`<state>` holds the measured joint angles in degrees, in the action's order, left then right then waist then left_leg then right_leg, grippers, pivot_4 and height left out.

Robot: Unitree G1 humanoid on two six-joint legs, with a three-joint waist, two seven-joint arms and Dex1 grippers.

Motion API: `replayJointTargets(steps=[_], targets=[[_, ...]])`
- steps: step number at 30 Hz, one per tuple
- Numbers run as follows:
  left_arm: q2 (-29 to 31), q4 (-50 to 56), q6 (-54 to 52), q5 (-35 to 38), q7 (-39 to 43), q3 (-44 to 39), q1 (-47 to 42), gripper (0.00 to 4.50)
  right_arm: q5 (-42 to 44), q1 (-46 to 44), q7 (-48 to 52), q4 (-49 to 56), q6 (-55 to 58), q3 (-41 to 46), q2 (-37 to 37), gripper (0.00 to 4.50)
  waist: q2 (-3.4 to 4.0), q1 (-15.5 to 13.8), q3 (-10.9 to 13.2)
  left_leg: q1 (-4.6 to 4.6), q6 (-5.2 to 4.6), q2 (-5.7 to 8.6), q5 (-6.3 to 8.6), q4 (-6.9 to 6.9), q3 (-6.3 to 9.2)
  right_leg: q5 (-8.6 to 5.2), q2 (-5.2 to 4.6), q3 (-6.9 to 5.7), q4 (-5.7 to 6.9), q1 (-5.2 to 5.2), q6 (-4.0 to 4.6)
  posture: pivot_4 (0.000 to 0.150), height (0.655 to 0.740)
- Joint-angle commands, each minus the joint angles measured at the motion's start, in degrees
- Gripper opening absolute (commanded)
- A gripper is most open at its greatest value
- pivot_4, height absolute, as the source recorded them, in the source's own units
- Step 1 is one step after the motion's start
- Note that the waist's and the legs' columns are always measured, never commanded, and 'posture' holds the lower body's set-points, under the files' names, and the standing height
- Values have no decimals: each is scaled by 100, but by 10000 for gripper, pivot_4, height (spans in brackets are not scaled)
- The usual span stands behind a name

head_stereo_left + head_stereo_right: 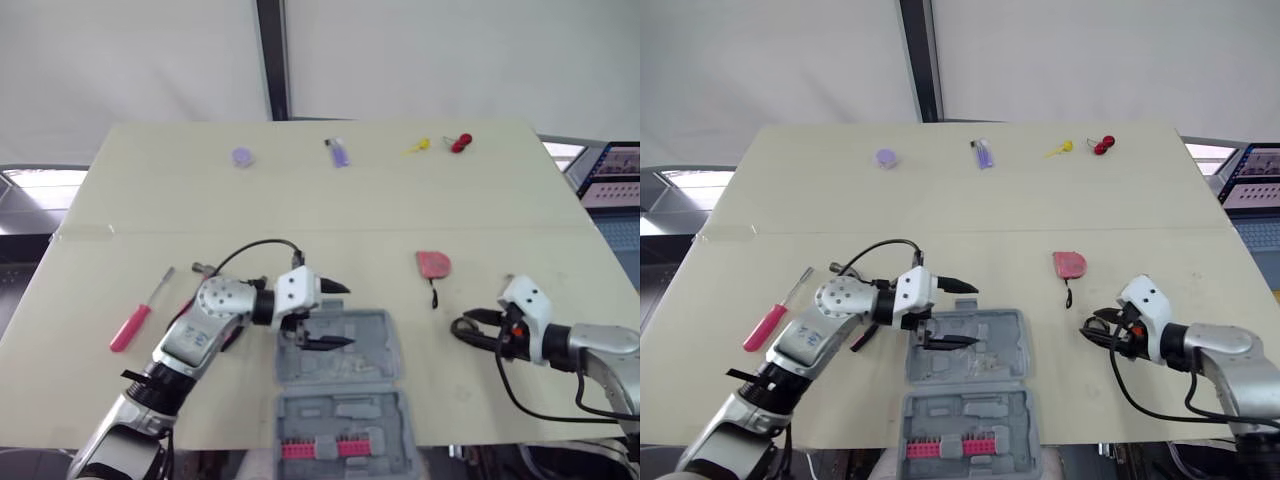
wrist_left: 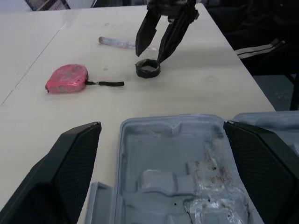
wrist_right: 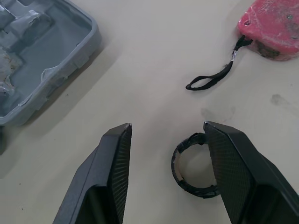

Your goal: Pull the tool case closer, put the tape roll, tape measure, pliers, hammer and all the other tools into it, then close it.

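Note:
The grey tool case point(image 1: 385, 335) lies open near the table's front edge, with a red bit strip point(image 1: 325, 449) in its near half. My left gripper point(image 1: 347, 315) hangs open over the far half, its fingers empty. The black tape roll point(image 3: 194, 172) lies flat on the table to the right of the case. My right gripper point(image 3: 167, 125) is open just above it, and one finger point(image 3: 233, 168) covers part of the ring. The red tape measure point(image 1: 433, 264) lies beyond both, its black strap point(image 3: 212, 79) trailing toward the roll. A red-handled screwdriver point(image 1: 135, 322) lies at the left.
Red-handled tools point(image 1: 190, 305) lie partly hidden under my left arm. A clear-handled tool point(image 2: 117, 43) rests behind the right gripper. Along the far edge sit a purple disc point(image 1: 241, 157), a purple item point(image 1: 339, 152), a yellow piece point(image 1: 417, 147) and a red one point(image 1: 460, 142).

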<state>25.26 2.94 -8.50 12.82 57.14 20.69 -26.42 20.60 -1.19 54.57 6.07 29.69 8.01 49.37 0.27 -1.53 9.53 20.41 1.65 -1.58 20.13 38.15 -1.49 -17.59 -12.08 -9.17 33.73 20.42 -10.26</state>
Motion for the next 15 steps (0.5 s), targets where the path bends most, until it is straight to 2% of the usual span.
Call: replayJointTargets(steps=[1,4,15], targets=[[-151,33,213,-77,19,13,-43,45000,-97,78,-115,134,-67,69,21,26020,0,5,0,-1,0,0,0,0,0,0,0,0,1,0,0,1500,7400],[-235,91,289,-166,16,97,39,45000,-115,114,-149,132,-72,81,-10,17614,0,6,0,-2,0,0,0,0,0,0,0,0,1,0,0,1500,7400],[-241,182,456,-235,171,119,153,45000,-413,202,-253,-82,-216,-128,-31,17614,0,3,0,-1,0,0,0,1,1,0,0,0,1,0,0,1500,7400]])
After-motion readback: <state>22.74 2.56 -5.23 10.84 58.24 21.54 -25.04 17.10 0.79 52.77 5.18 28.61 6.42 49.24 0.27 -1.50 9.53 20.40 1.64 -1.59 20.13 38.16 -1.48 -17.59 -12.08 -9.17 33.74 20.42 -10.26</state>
